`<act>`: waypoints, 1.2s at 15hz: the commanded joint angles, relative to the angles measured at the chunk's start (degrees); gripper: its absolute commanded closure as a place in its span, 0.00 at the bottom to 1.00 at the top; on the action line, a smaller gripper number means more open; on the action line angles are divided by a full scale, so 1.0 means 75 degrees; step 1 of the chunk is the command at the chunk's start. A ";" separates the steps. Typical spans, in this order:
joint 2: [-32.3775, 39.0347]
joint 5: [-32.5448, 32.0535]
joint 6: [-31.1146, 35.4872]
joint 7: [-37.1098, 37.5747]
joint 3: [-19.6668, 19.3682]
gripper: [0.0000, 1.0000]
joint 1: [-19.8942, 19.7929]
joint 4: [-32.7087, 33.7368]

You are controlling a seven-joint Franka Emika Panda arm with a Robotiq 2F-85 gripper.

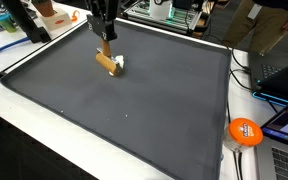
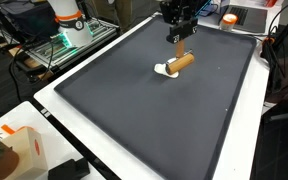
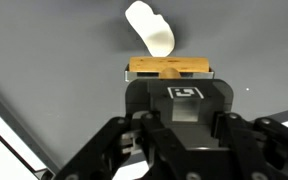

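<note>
My gripper (image 1: 104, 38) hangs over the far part of a dark grey mat (image 1: 134, 110), shut on the upper end of a short wooden handle (image 1: 106, 60). The handle slants down to a wooden roller (image 1: 118, 65) that rests on or just above the mat. In an exterior view the gripper (image 2: 179, 36) holds the same handle (image 2: 183, 61), with the wooden roller (image 2: 165, 69) at its lower end. In the wrist view the roller (image 3: 154, 66) lies crosswise just beyond the gripper, and a white lump of dough shows beyond it.
A jar with an orange lid stands on the white table edge beside the mat, near a laptop (image 1: 287, 118). A white and orange box (image 2: 14, 142) stands off a mat corner. A robot base (image 2: 68, 20) and cluttered shelves lie beyond the mat's far edge.
</note>
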 commanded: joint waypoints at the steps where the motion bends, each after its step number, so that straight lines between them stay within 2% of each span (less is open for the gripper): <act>1: -0.0887 0.0007 -0.0224 -0.0190 0.0091 0.78 -0.0019 -0.0765; 4: -0.0719 -0.0629 0.0015 0.0557 0.0083 0.78 -0.0079 -0.0908; 5: -0.0580 -0.0426 0.0190 0.0344 0.0074 0.78 -0.0118 -0.0909; 6: -0.0637 -0.0340 -0.0106 0.0240 0.0115 0.53 -0.0089 -0.0738; 7: -0.0569 -0.0340 -0.0032 0.0240 0.0098 0.53 -0.0097 -0.0782; 8: -0.0509 -0.0339 0.0031 0.0240 0.0087 0.78 -0.0105 -0.0805; 12: -0.0309 0.0000 -0.0174 -0.0165 0.0126 0.78 -0.0102 -0.0805; 16: -0.0077 -0.0055 -0.0027 -0.0156 0.0097 0.78 -0.0100 -0.0851; 18: -0.0041 -0.0010 -0.0238 -0.0165 0.0099 0.78 -0.0099 -0.0856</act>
